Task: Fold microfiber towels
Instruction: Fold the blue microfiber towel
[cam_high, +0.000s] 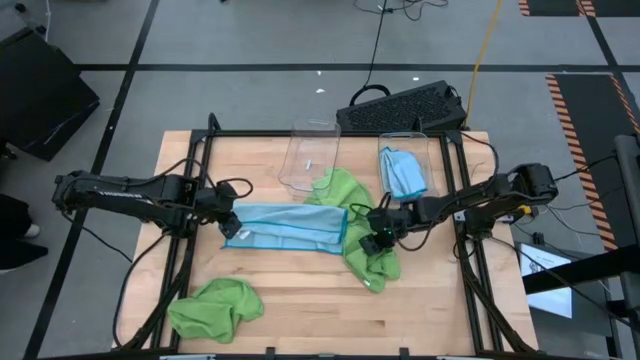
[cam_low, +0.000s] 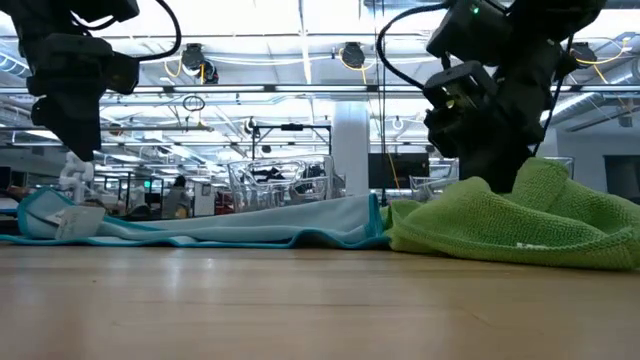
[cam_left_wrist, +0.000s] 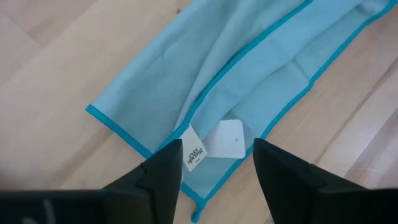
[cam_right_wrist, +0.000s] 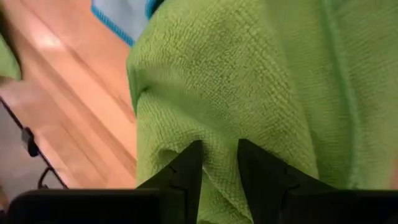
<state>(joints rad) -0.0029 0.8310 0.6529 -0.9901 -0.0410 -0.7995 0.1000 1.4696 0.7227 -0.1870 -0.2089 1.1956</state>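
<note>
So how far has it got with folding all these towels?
One folded blue towel already sits in a clear bin. In hand: a second blue towel lies folded into a long strip, the open left gripper over its tagged end, the right gripper above a green towel. That one and another crumpled green towel remain.

The tabletop (cam_high: 330, 300) is pale wood with a smooth, faintly satin finish, its plank seams showing. The light blue towel (cam_high: 290, 226) is thin, finely woven cloth, matt, with a darker stitched edge and a white paper-like tag (cam_left_wrist: 225, 139) beside a sewn fabric label (cam_left_wrist: 194, 155). The lime green towel (cam_high: 358, 225) looks thicker and nubbly, a plush rough microfiber; the second green towel (cam_high: 215, 305) has the same fuzzy pile. The bins (cam_high: 310, 155) are clear, glossy plastic. The left gripper (cam_left_wrist: 217, 171) has dark, matt, hard-looking fingers (cam_left_wrist: 165, 177).
</note>
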